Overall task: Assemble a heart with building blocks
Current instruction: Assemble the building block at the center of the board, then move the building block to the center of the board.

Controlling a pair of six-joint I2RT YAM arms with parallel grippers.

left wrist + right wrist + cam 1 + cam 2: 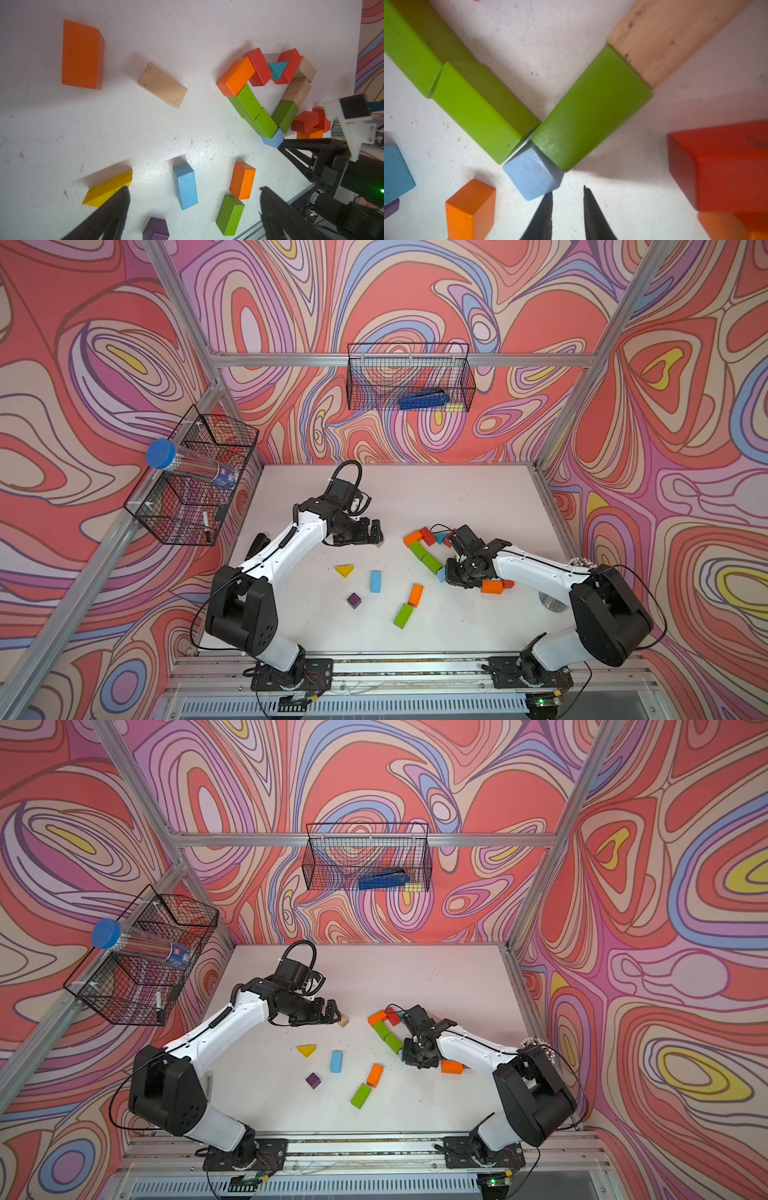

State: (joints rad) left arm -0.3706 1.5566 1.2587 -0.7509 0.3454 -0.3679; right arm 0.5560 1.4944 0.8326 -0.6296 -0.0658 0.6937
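The building blocks form a heart outline in both top views (424,549) (384,1029): orange (235,76), red (257,66), teal (277,69), plain wood (296,92) and green (247,104) pieces, with a light blue cube (531,176) at the point. My right gripper (568,190) is partly open and holds nothing; one fingertip (548,199) touches that cube. My left gripper (193,188) hangs open and empty above the table, by a plain wood brick (343,1020). Yellow (344,570), light blue (375,581), purple (353,600), orange (415,594) and green (403,615) blocks lie loose.
Orange (492,585) and red (508,583) blocks lie under my right wrist. A large orange brick (82,55) lies apart. Wire baskets hang on the walls, one with a blue stapler (422,399), one with a blue-capped tube (187,466). A metal rail (415,666) borders the front.
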